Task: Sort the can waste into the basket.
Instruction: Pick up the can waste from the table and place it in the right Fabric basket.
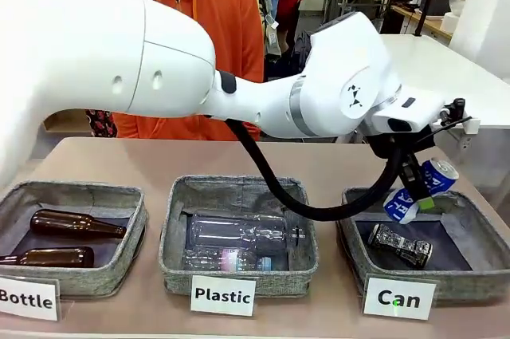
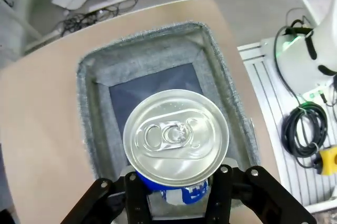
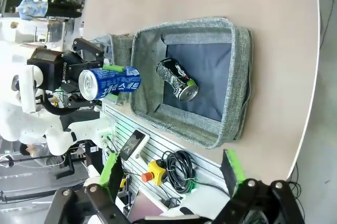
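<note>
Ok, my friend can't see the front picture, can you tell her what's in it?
The robot's left gripper holds a blue-and-white can tilted above the grey basket labelled "Can", where a crushed can already lies. Two more baskets sit beside it: "Plastic" with clear bottles, "Bottle" with brown bottles. A person in an orange hoodie stands behind the table.

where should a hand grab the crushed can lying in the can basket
Probably from above, pinching the dented middle of the crushed can across its narrow width. It lies on its side on the dark lining of the Can basket, ends flared and waist squeezed in, so the waist looks like the flattest, most reachable part, clear of the walls.
</note>
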You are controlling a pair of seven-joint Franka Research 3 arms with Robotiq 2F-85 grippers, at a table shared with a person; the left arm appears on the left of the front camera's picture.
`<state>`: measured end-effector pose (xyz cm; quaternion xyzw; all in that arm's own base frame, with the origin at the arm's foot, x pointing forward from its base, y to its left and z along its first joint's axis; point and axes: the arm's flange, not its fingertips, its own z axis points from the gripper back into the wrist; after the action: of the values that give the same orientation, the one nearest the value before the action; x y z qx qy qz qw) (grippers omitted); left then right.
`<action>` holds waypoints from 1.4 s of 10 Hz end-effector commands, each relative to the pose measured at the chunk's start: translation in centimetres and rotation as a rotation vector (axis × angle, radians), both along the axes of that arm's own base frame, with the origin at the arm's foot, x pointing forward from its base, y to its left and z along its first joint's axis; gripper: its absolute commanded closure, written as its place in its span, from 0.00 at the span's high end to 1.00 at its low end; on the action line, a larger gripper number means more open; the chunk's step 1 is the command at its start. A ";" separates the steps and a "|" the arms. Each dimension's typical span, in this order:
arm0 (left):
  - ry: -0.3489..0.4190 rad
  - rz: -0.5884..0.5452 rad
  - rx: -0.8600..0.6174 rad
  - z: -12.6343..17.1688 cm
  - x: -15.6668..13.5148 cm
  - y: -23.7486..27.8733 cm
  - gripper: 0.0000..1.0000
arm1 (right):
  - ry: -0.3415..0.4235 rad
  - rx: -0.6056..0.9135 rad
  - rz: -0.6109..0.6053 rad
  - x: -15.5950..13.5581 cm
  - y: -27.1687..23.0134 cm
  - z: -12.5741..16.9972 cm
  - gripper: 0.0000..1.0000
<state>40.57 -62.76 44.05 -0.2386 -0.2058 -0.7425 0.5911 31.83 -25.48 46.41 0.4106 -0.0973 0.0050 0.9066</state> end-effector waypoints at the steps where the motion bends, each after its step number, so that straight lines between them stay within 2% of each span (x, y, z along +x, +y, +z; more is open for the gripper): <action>1: -0.012 -0.004 -0.014 0.3 -1.1 1.7 0.47 | 0.011 -0.016 -0.004 -0.2 -0.1 0.5 1.00; 3: -0.014 -0.027 0.049 -0.4 0.1 -0.1 0.47 | 0.011 -0.016 -0.004 -0.2 -0.1 0.5 1.00; 4: -0.004 -0.048 0.058 -0.7 -0.1 -0.1 1.00 | 0.011 -0.016 -0.004 -0.2 -0.1 0.5 1.00; 9: -0.019 -0.069 0.045 -0.9 -1.1 0.5 1.00 | 0.011 -0.016 -0.004 -0.2 -0.1 0.5 1.00; 12: -0.021 -0.084 -0.006 0.7 -1.8 3.3 1.00 | 0.000 0.000 -0.001 0.0 0.0 0.0 1.00; 13: 0.023 -0.063 -0.043 1.7 -1.8 5.7 1.00 | -0.049 0.040 0.010 0.9 0.9 0.9 1.00; 14: 0.078 0.007 -0.038 2.9 -1.3 9.0 1.00 | -0.093 0.080 0.030 2.5 2.5 1.6 1.00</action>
<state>40.04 -58.82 46.17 -0.2554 -0.1996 -0.7471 0.5803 32.83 -24.34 47.03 0.4286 -0.1128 0.0131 0.8963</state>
